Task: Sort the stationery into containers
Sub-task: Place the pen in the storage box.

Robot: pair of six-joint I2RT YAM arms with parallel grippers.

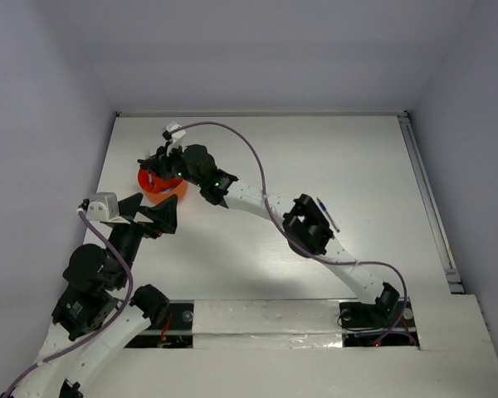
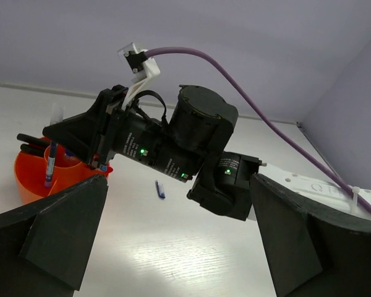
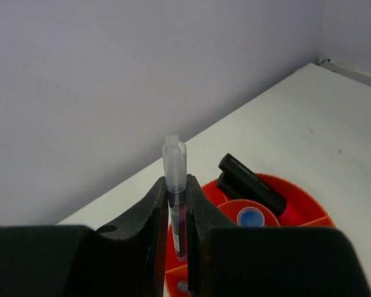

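Tool of right arm grips pen upright over cup.

The right hand hangs over the orange cup, the left hand spread open just beside it.

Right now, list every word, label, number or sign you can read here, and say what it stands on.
No text is readable in any view.
Faint marks on the white arm link: too blurred to read.
Pen held in the right hand: print, if any, too small to read.
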